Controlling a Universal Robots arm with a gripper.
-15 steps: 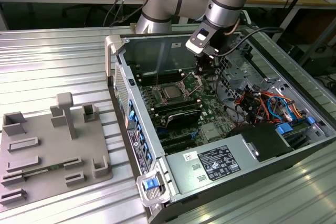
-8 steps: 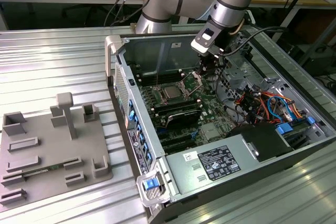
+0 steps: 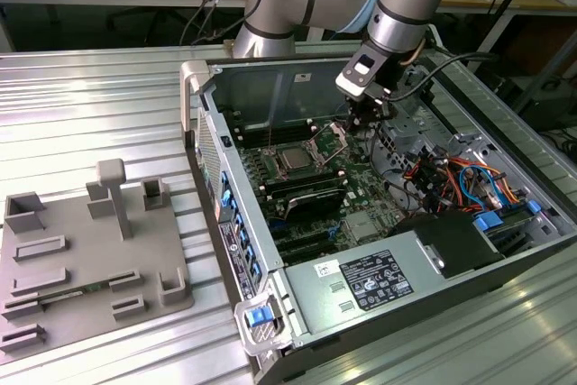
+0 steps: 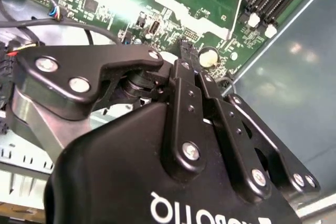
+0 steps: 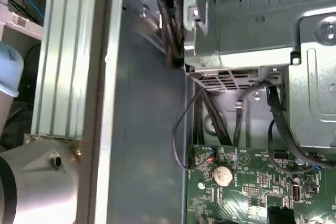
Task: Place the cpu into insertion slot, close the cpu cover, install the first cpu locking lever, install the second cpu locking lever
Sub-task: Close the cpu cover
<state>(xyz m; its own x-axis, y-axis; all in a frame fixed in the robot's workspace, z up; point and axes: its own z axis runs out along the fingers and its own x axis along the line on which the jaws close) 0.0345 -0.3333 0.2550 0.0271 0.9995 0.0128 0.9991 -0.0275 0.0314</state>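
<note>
The open computer case (image 3: pixel 200 78) lies on the ribbed metal tabletop (image 3: pixel 90 96). It holds the green motherboard (image 3: pixel 365 200), a grey labelled metal box (image 3: pixel 361 281) and a bundle of orange, red and blue cables (image 3: pixel 442 176).

The gripper (image 3: pixel 355 125) hangs inside the case, low over the board. In the second wrist view its 2 fingers (image 4: pixel 184 93) are drawn together with no gap showing between them. I cannot tell whether anything thin is pinched there.

Just beside the fingers, the cpu cover (image 3: pixel 330 139) stands tilted up off the insertion slot (image 3: pixel 277 165). The cpu (image 3: pixel 293 159) lies flat in that slot, on the far side of the cover from the fingers. The black memory slots (image 3: pixel 311 197) run near the slot, further from the fingers. A round coin cell (image 4: pixel 208 56) sits on the board close by the fingertips.

Room is tight. The grey case wall (image 5: pixel 147 129) rises near the fingers, and a metal drive cage (image 5: pixel 252 24) with dark leads (image 5: pixel 210 119) crowds the board's edge. Well apart from the fingers, outside the case, a grey fixture tray (image 3: pixel 81 259) rests on the tabletop.
</note>
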